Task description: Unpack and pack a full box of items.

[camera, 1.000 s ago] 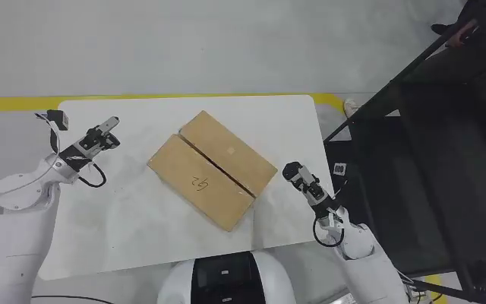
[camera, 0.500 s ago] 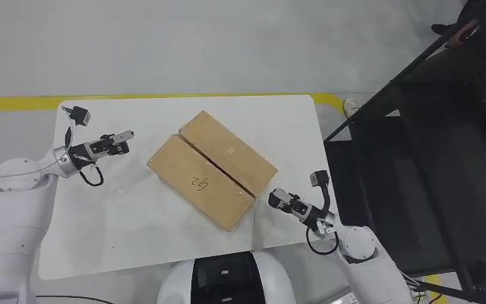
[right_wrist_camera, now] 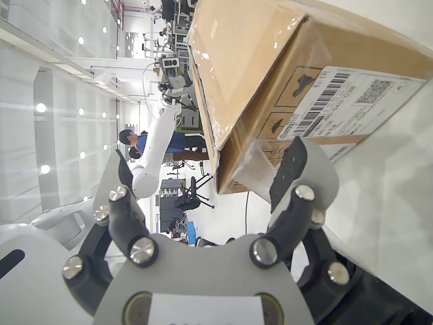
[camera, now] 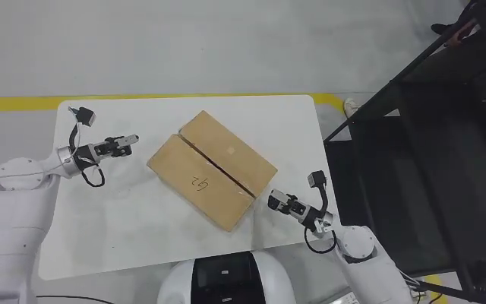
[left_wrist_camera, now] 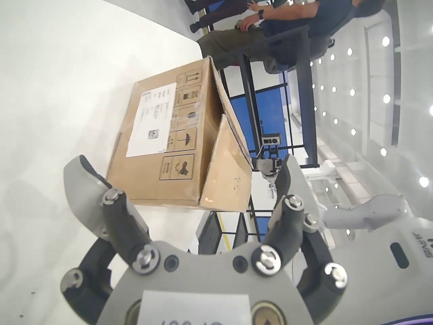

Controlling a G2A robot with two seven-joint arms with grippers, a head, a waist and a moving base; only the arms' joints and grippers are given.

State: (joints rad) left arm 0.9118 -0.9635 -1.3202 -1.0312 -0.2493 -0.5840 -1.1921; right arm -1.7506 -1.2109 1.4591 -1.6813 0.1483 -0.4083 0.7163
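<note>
Well, the closed brown cardboard box (camera: 213, 169) is lying between the left gripper (camera: 130, 140) and the nearer right gripper (camera: 273, 201), both wide open, holding nothing.

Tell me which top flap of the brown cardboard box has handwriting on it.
The flap nearer the robot: it bears a dark scribble, while the farther flap is bare cardboard.

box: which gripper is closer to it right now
Right. The right gripper sits just off one end of the box; the left gripper hangs farther off the opposite end.
</note>
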